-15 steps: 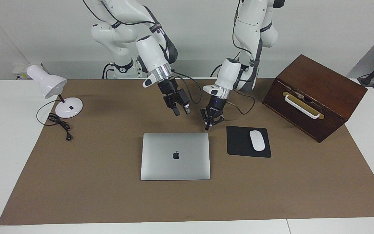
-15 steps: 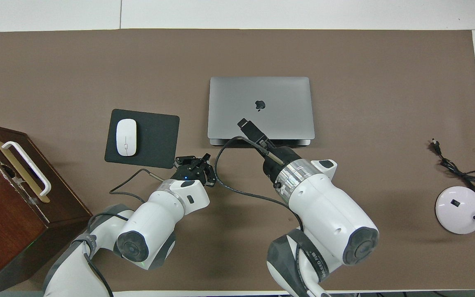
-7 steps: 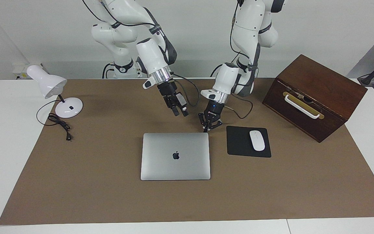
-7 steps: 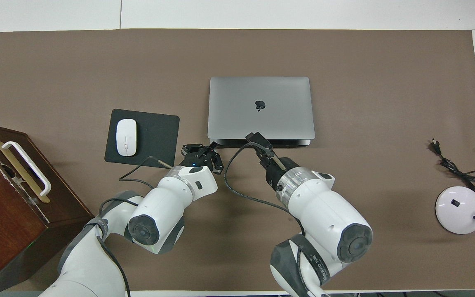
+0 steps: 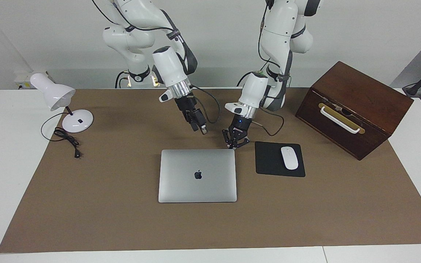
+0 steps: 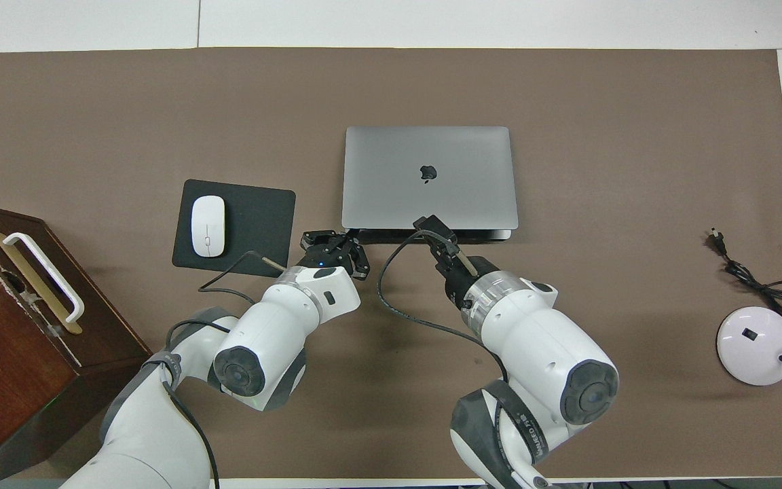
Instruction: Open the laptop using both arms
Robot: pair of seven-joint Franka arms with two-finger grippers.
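The closed laptop (image 5: 197,175) lies flat mid-table beside the mouse pad (image 5: 269,159); the left gripper (image 5: 235,144), fingers spread, should catch its near corner while the right gripper (image 5: 197,126), fingers unreadable, hovers above.

Matt silver metal laptop (image 5: 197,175); glossy dark wooden box (image 5: 353,107); matt brown mat (image 5: 104,204).

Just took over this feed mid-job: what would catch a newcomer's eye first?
The closed laptop lies flat mid-table, logo up. The left gripper is low at the laptop's corner nearest the mouse pad, while the right gripper hangs above the mat just short of the laptop's robot-side edge.
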